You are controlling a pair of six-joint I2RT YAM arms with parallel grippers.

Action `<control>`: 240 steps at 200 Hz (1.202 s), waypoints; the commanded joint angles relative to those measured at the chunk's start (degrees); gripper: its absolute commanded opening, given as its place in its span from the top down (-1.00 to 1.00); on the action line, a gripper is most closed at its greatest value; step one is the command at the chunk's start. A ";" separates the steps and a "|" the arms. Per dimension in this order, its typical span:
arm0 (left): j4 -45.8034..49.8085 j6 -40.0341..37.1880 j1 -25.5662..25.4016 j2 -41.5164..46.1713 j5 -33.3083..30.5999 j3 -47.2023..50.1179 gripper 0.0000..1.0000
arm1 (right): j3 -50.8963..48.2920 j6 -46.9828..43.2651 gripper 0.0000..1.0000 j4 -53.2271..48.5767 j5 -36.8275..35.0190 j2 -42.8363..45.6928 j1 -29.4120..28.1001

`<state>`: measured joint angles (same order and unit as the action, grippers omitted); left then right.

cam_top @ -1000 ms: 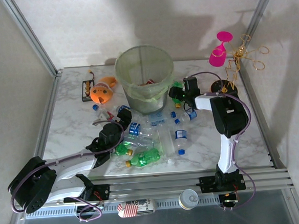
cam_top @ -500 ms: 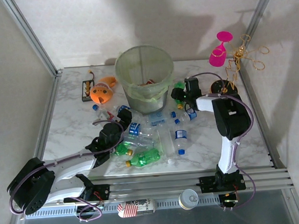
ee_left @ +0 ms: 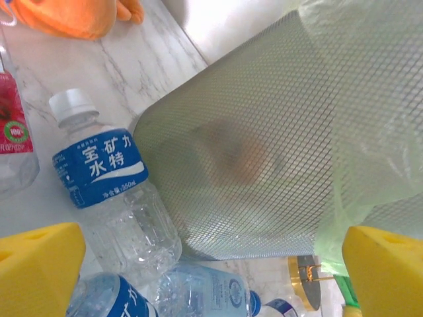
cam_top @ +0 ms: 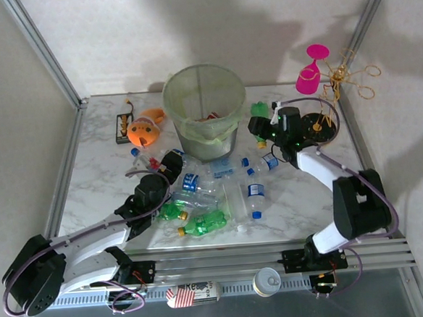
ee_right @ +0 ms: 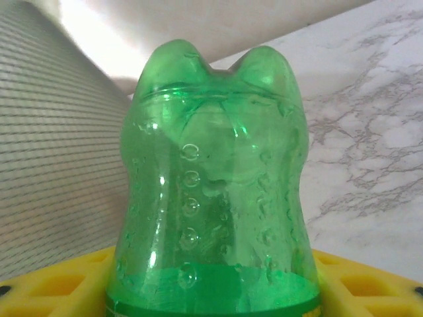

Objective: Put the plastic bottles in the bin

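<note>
The pale-green bin (cam_top: 205, 108) stands at the back middle of the table; its mesh wall (ee_left: 264, 145) looms close in the left wrist view. My right gripper (cam_top: 269, 127) is shut on a green bottle (cam_top: 259, 111), holding it just right of the bin. That green bottle (ee_right: 211, 185) points base-first away from the gripper (ee_right: 211, 290), with the bin wall (ee_right: 53, 132) to its left. My left gripper (cam_top: 170, 163) is open (ee_left: 211, 277) over clear blue-labelled bottles (ee_left: 106, 172). More clear bottles (cam_top: 255, 192) and green bottles (cam_top: 205, 223) lie in front of the bin.
An orange plush toy (cam_top: 145, 128) and a black battery holder (cam_top: 124, 125) lie left of the bin. A pink goblet (cam_top: 311, 72), gold wire ornament (cam_top: 347, 76) and round stand (cam_top: 318, 122) are at the back right. Two cans (cam_top: 192, 294) lie on the front rail.
My right arm has stretched out and carried the green bottle up and slightly right, beside the bin's rim. The left arm has edged a little away from the bin.
</note>
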<state>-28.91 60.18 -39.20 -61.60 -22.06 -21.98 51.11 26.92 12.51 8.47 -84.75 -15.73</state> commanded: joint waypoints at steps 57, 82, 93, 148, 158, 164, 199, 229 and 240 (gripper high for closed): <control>3.19 -3.12 7.03 4.46 2.58 1.09 -0.99 | -1.62 -0.75 -0.10 -11.11 3.09 19.82 -0.62; 3.24 -2.54 9.27 3.65 5.74 0.56 -0.99 | 3.19 -1.48 -0.08 -13.92 2.78 21.96 -1.21; 3.48 -2.82 9.90 3.26 6.71 0.01 -0.99 | 5.76 -1.68 -0.08 -14.48 2.78 21.67 -1.80; 4.91 -4.92 12.10 2.31 7.20 -0.68 -0.99 | 21.11 -6.86 -0.06 -15.06 0.45 10.58 -9.60; 5.12 -5.07 12.46 2.91 7.52 -0.27 -0.99 | 23.99 -7.49 -0.05 -14.89 0.37 7.56 -10.97; 5.40 -5.22 12.71 3.37 7.56 0.02 -0.99 | 25.73 -7.86 -0.05 -14.80 0.36 5.89 -11.65; 8.16 -5.41 14.44 8.13 7.14 2.53 -0.99 | 37.18 -10.91 -0.05 -17.43 -1.36 -6.00 -15.70; 10.62 -5.62 15.37 13.80 5.34 5.10 -0.99 | 45.30 -11.84 -0.06 -19.97 -2.27 -14.47 -16.87; 12.22 -5.60 15.66 15.74 4.84 6.02 -0.99 | 47.95 -12.24 -0.07 -21.11 -2.36 -17.01 -17.10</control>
<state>-20.64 55.46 -24.40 -49.58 -15.73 -18.15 92.73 16.99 -5.87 7.70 -97.67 -32.23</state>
